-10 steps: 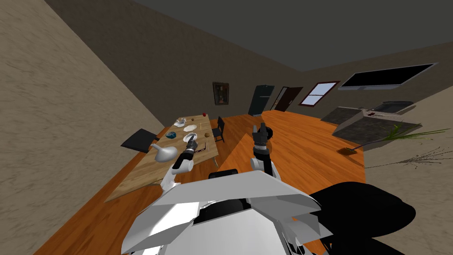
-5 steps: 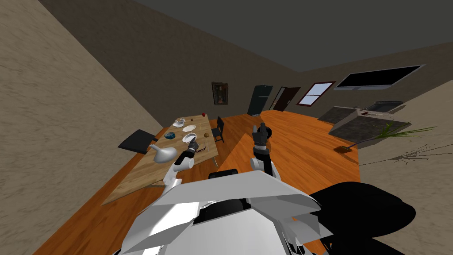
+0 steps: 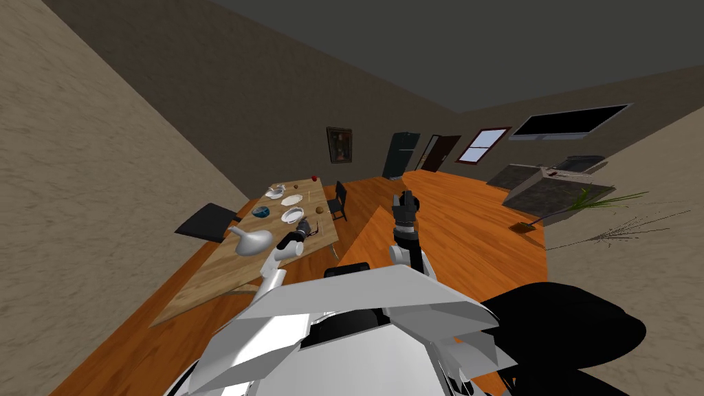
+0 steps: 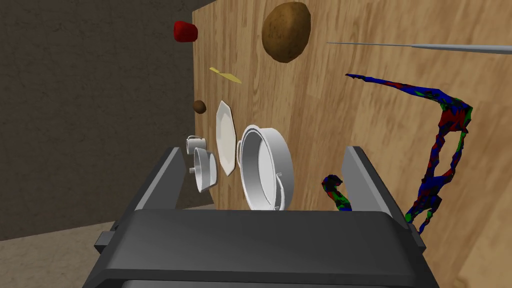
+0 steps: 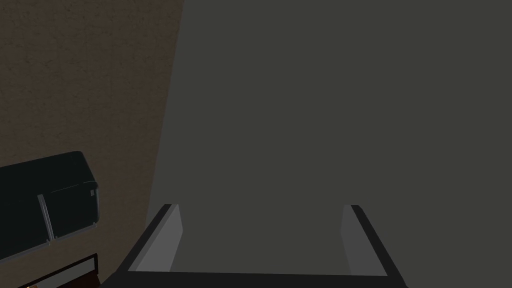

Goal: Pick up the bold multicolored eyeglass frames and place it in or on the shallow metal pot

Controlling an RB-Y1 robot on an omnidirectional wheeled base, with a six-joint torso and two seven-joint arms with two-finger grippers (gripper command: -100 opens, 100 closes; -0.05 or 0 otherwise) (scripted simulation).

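Observation:
The multicoloured eyeglass frames [image 4: 445,145] lie on the wooden table [image 4: 350,115], red, blue and green. One temple tip [image 4: 336,187] curls just inside one finger of my open left gripper [image 4: 264,150]; the rest of the frames lies outside that finger. The shallow pale grey pot [image 4: 264,167] sits straight ahead between the fingers, a little further along the table. In the head view the left gripper [image 3: 302,225] hangs over the table between the pot [image 3: 293,214] and the glasses [image 3: 315,230]. My right gripper [image 3: 404,201] is raised beside the table, open and holding nothing [image 5: 260,206].
A white plate [image 4: 226,137] and two cups [image 4: 204,169] stand beyond the pot. A brown potato [image 4: 286,31] lies beside the pot, a thin grey rod [image 4: 425,46] near the glasses and a red item [image 4: 185,31] further on. A grey jug [image 3: 251,240] and black chairs [image 3: 206,221] flank the table.
My left hand has moved off the pot toward the glasses and dropped closer to the table. The head view has drifted slightly. The right arm holds its pose.

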